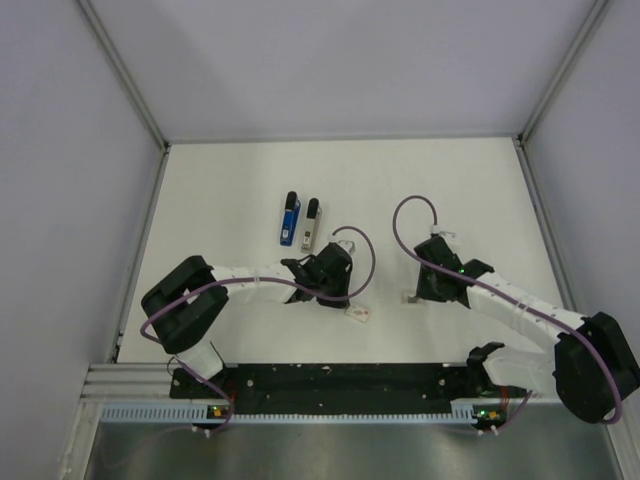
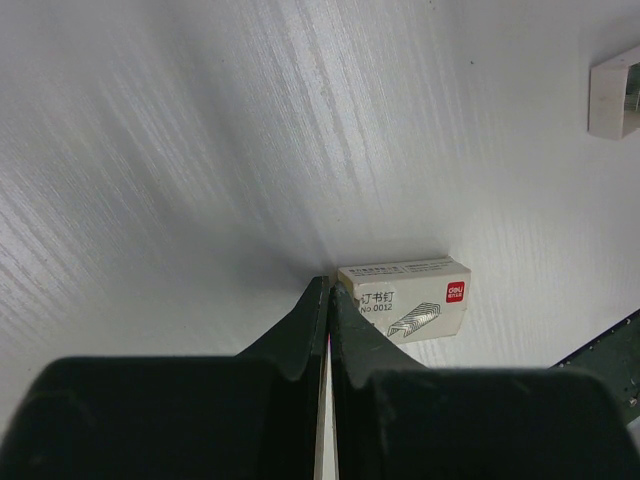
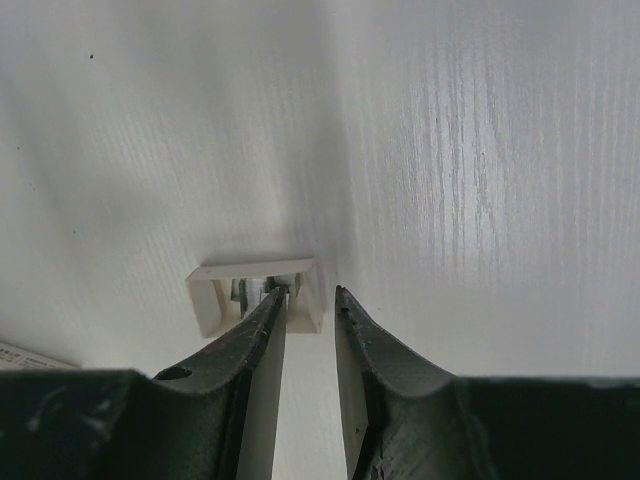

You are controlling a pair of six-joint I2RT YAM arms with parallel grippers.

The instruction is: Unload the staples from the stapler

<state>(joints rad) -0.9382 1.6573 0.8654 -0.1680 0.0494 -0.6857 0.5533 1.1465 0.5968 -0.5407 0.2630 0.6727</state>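
Two staplers lie side by side at the table's middle, a blue one (image 1: 288,218) and a beige one (image 1: 311,223); neither gripper touches them. My right gripper (image 3: 310,295) is open and low over a small white open tray (image 3: 205,300). Its left fingertip reaches inside the tray and its right fingertip is outside, so the tray's right wall stands between the jaws. A silvery-grey strip of staples (image 3: 246,291) lies in that tray. My left gripper (image 2: 330,284) is shut on nothing, its tips on the table beside a printed staple box (image 2: 412,298).
The open tray also shows at the upper right of the left wrist view (image 2: 614,95). In the top view the staple box (image 1: 358,316) lies between the two arms. Grey walls enclose the table on three sides.
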